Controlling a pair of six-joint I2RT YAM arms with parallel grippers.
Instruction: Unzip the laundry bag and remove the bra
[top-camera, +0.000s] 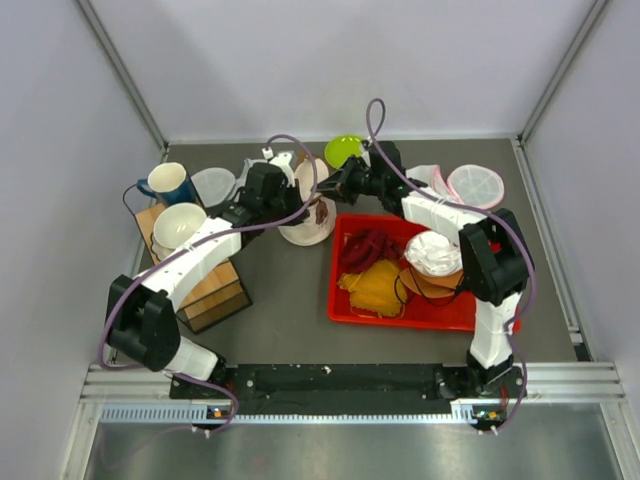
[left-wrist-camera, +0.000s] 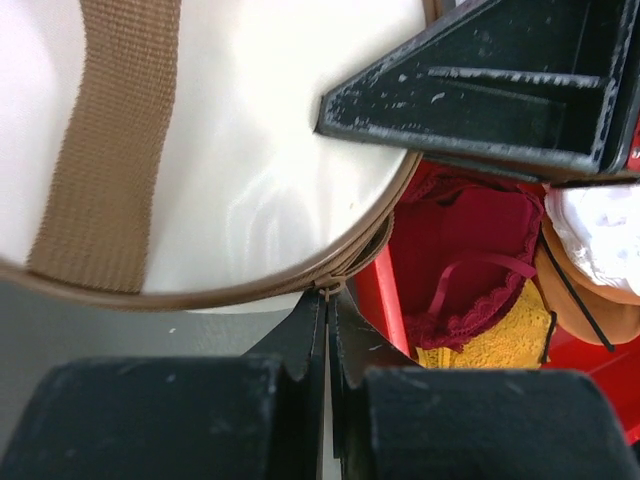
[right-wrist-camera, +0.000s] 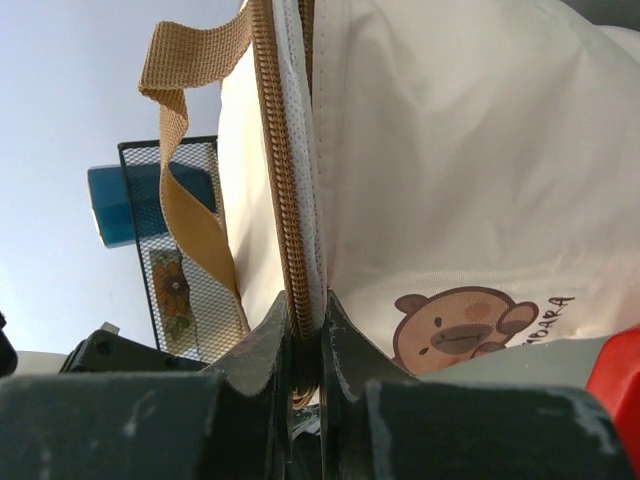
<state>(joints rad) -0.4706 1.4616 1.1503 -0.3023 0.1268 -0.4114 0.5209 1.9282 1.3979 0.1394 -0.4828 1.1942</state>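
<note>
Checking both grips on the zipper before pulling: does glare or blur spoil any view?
Left wrist: soft sheen on the laundry bag, its zipper readable, left gripper close to the lens and blurred. Right wrist: bright backdrop, zipper sharp, right gripper soft. Top external: even light, but the arms cover most of the bag.

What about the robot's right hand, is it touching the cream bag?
Touching. The right wrist view shows the right hand shut on the zipper seam of the laundry bag.

Cream, brown-trimmed laundry bag (top-camera: 298, 234) lies zipped shut.
</note>
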